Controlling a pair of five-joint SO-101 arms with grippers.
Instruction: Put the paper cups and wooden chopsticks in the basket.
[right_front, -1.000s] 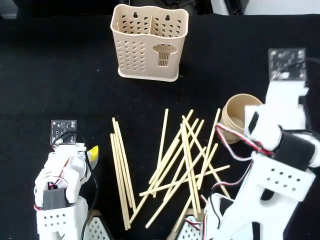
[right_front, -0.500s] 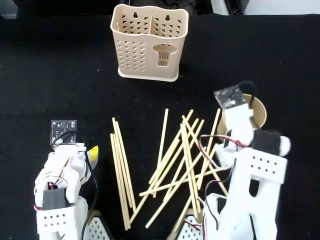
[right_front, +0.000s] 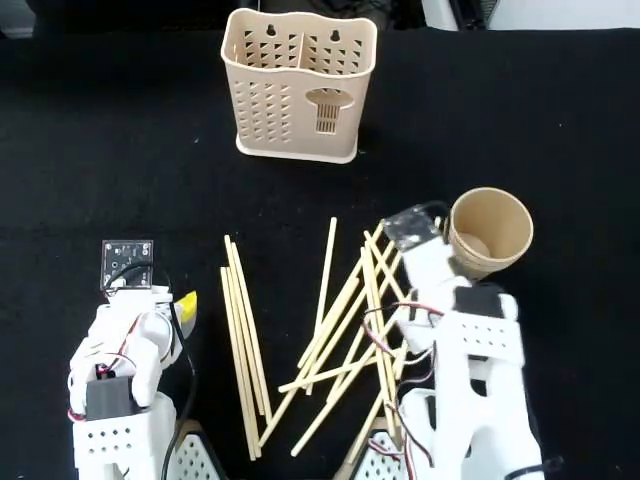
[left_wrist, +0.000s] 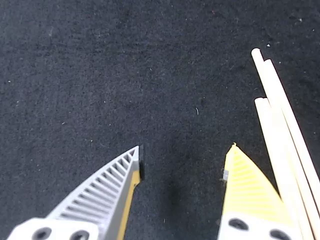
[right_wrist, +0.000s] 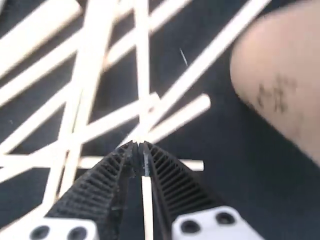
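Observation:
The beige perforated basket (right_front: 290, 110) stands upright at the back of the black table. One paper cup (right_front: 490, 232) stands upright at the right, mouth facing up. Several wooden chopsticks (right_front: 365, 320) lie crossed in a loose pile mid-table, with four more (right_front: 243, 330) side by side to their left. My right gripper (right_wrist: 139, 146) is shut, low over the crossed chopsticks (right_wrist: 90, 80), with the cup (right_wrist: 280, 90) close beside it; one stick shows through the slit behind its tips. My left gripper (left_wrist: 185, 149) is open over bare cloth beside the parallel chopsticks (left_wrist: 280, 125).
The right arm (right_front: 455, 330) stands over the pile's right side, just left of the cup. The left arm (right_front: 125, 350) sits at the front left. Black cloth lies bare between the pile and the basket.
The right arm has swung left from over the cup to above the chopstick pile, uncovering the cup. The left arm has not moved.

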